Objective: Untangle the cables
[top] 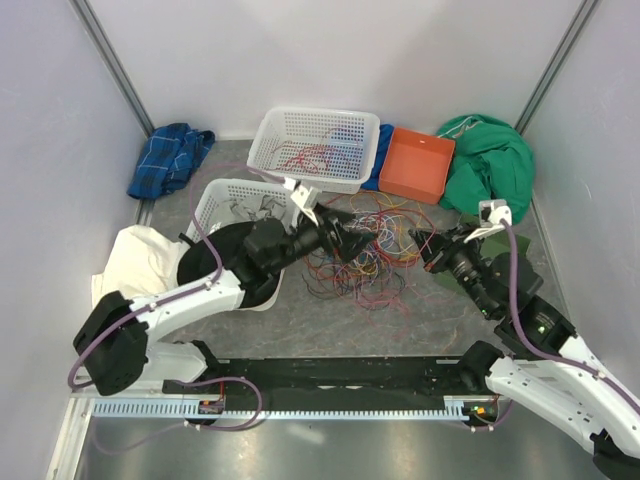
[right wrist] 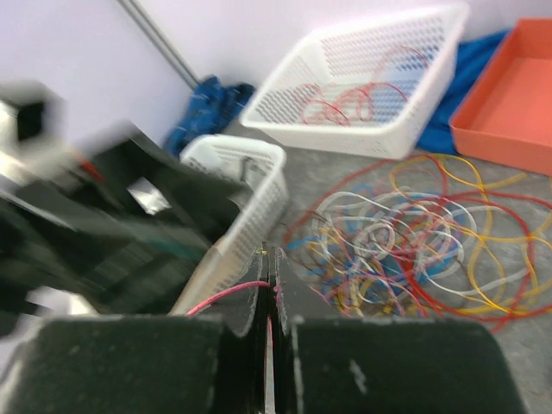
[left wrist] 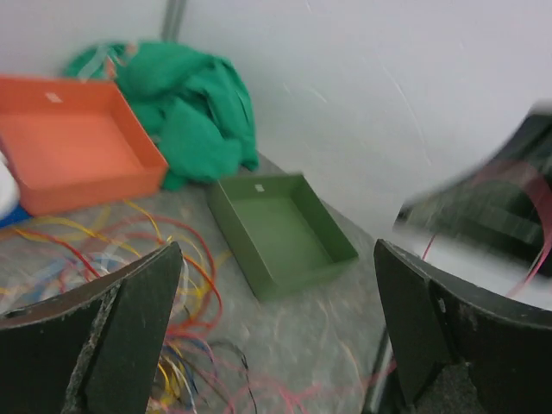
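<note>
Over the middle of the table, the left gripper (left wrist: 274, 252) is wide open and holding nothing, its two dark fingers (left wrist: 129, 336) spread apart above the grey table (top: 300, 320). Opposite it, the right gripper (right wrist: 269, 269) is pinched tight on a single pink cable (right wrist: 226, 291), which runs out to the left from between the closed fingers. In the top view both grippers point inward and face each other across the middle of the table. Between them and just beyond lies the main heap of cables (top: 368, 250), a loose tangle of red, yellow, orange, white and blue loops flat on the table. To its left stands a white near basket (top: 232, 200), just beside the left arm, with something thin and dark inside that is too small to make out. To the right of the tangle, in the left wrist view, a green box (left wrist: 280, 228) sits open on the table. Farther back, a far basket (top: 315, 148) holds a few red cables (top: 312, 156). Beside it is an orange box (top: 418, 163), with a blue cloth (top: 381, 150) between the two. A green cloth (top: 490, 165) is heaped in the far right corner, a plaid cloth (top: 170, 157) in the far left, and a white cloth (top: 140, 262) lies at the left edge.
</note>
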Available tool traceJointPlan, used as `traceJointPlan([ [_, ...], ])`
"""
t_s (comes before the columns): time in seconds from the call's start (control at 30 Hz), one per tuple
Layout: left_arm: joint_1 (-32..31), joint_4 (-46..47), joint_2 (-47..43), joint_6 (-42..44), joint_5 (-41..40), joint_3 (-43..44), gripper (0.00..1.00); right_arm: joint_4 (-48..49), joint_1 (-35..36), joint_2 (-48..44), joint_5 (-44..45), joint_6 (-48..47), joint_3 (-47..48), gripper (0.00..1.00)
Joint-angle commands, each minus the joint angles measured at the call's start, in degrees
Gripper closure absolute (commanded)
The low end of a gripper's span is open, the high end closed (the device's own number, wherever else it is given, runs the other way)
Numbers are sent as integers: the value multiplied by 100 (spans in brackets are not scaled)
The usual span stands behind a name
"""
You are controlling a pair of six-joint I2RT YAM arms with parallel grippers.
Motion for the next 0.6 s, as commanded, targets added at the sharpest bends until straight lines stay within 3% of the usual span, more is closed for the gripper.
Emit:
traceJointPlan([
  [0.0, -272, 2583, -166, -578, 879, -1121, 0, -102, 22, -127, -284, 339, 503, 100],
  [0.2, -905, 3699, 87, -365, 1301, -1842, 0, -226, 22, -241, -425, 717, 626, 100],
  [0.33, -1046, 5226, 632, -735, 1653, -2071, 0, -279, 22, -259, -504, 893, 661, 100],
  [0.57, -1169, 5836, 1643, -454, 1733, -1791, 0, -288, 22, -189, -820, 1095, 767, 100],
])
